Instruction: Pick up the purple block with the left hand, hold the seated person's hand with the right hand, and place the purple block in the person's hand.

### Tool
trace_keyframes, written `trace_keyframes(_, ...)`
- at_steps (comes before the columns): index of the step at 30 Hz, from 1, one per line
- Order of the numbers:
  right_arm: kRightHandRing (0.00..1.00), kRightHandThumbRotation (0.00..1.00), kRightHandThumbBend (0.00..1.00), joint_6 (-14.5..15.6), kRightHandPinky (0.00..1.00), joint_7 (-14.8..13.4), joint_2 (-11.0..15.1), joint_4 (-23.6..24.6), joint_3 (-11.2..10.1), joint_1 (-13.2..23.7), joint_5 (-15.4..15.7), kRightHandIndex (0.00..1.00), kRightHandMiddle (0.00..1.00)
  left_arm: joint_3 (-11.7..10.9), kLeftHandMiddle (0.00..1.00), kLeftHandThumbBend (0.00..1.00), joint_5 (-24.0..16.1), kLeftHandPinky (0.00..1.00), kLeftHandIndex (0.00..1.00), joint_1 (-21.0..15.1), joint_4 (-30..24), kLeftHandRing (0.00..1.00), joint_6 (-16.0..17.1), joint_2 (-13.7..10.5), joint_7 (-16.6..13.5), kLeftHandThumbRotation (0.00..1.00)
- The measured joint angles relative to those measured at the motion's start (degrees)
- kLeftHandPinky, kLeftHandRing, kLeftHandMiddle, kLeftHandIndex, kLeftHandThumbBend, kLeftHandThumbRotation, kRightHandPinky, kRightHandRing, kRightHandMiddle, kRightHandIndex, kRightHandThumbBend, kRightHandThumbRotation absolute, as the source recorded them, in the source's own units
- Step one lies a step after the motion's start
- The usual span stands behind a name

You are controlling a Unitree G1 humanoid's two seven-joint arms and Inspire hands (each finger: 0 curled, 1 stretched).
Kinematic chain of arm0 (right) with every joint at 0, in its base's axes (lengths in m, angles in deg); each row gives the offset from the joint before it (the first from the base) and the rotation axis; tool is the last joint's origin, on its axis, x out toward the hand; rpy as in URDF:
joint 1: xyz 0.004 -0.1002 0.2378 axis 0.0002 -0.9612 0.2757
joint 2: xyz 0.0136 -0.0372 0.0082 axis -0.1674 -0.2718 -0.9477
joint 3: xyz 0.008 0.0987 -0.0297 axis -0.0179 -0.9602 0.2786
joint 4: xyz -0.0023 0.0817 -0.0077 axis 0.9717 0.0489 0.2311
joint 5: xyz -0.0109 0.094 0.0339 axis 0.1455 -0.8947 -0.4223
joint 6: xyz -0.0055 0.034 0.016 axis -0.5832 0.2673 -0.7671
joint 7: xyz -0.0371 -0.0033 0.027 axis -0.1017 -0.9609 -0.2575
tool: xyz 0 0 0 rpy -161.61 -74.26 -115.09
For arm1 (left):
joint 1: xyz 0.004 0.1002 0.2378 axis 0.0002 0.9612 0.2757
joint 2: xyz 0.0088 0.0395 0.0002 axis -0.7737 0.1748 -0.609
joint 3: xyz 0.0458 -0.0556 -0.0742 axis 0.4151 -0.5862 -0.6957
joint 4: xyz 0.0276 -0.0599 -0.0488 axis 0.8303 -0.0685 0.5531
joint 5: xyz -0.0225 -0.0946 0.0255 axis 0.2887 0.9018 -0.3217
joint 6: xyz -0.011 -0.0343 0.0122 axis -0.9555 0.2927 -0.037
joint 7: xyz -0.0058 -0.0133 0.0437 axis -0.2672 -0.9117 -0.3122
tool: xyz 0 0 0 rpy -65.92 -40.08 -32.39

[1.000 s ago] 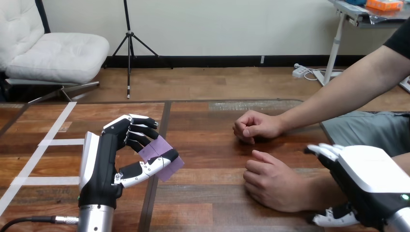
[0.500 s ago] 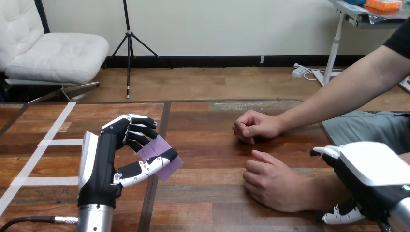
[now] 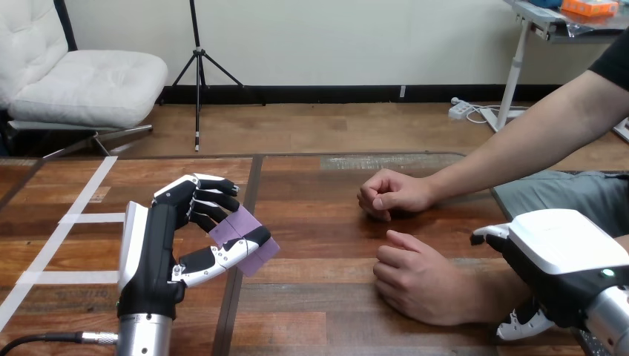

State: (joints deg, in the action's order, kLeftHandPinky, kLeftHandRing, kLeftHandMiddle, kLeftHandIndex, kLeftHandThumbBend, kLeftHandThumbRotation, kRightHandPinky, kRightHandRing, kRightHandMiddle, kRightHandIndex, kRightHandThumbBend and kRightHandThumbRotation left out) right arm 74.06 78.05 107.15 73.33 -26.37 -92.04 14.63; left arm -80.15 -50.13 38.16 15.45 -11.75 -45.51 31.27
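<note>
**A:** Lower left of the frame: the left hand (image 3: 159,245) has the block (image 3: 239,239) pinched between its thumb and curled fingers.

**B:** The purple block sits tilted, just right of that palm, above the table (image 3: 319,319).

**A:** Across to the centre, the person's upper hand (image 3: 389,194) rests on the wood in a loose fist.

**B:** Below it, the person's lower hand (image 3: 419,285) lies knuckles up on the table, well apart from the block.

**A:** Lower right, the right hand (image 3: 564,256) sits over the person's wrist (image 3: 491,293), its white back to the camera.

**B:** Is it gripping or just resting there? You cannot tell from this angle.
</note>
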Motion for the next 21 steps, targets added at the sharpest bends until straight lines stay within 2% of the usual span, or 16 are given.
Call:
trace_keyframes(15, 0.82, 0.11, 0.85, 0.34, 0.83, 1.29, 0.23, -3.03, 2.22, 2.8, 1.74, 0.79, 0.82, -0.58, 0.52, 0.7, 0.0, 0.38, 0.54, 0.0, 0.02, 0.45, 0.1, 0.05, 0.54, 0.06)
trace_keyframes(21, 0.81, 0.1, 0.85, 0.28, 0.82, 2.34, 1.1, -4.27, 3.43, 3.85, 2.09, 0.79, 0.81, -0.72, 0.52, 0.7, 0.0, 0.39, 0.54, 0.0, 0.03, 0.45, 0.26, 0.07, 0.66, 0.05)
